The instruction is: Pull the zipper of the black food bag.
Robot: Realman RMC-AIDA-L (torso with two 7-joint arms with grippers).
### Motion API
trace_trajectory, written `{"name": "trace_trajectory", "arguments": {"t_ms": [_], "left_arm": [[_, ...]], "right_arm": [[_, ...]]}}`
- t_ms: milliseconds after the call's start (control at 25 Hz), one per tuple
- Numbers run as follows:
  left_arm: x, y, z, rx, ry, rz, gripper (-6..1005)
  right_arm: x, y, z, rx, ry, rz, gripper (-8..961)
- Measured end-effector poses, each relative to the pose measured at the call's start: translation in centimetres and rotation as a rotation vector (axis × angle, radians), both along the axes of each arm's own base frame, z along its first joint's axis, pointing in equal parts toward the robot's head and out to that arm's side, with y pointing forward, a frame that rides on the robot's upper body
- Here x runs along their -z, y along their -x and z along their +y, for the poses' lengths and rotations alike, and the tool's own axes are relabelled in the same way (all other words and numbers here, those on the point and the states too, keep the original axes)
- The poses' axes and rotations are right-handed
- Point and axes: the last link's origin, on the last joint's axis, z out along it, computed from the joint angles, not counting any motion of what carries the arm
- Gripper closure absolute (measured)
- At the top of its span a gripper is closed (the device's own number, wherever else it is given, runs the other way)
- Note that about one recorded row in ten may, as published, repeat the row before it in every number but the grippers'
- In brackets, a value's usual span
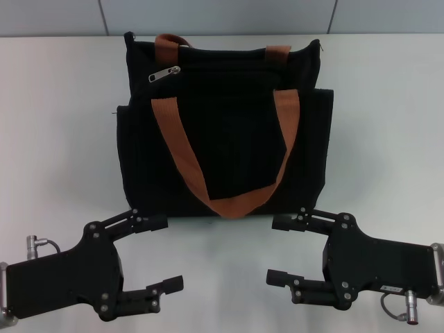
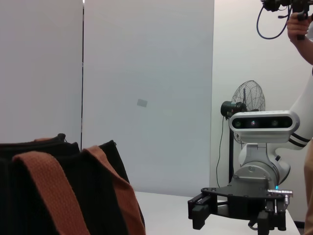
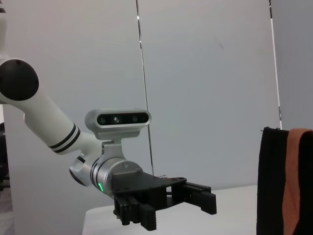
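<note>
The black food bag [image 1: 225, 125] stood upright on the white table [image 1: 55, 139], its zipper [image 1: 164, 74] pull near the bag's upper left corner. Both grippers hovered just in front of the bag's bottom edge, the left gripper [image 1: 154, 253] and right gripper [image 1: 287, 251] each with fingers spread apart, holding nothing. The small tab could slip from a pinch, or the unanchored bag might slide along when pulled. Behind the bag stood pale wall panels [image 1: 208, 17].

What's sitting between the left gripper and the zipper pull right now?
In the head view, the black food bag's front and one orange-brown strap lie between the left gripper and the zipper.
</note>
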Motion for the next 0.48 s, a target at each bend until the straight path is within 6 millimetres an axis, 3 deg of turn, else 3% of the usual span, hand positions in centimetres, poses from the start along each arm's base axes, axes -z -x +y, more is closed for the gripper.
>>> {"name": "trace_trajectory", "arguments": {"t_ms": [480], "left_arm": [[0.12,-0.04,0.09,-0.009,-0.014,-0.005,162]], "right_arm": [[0.15,0.11,-0.02,0.003,0.003,0.006,213]]}}
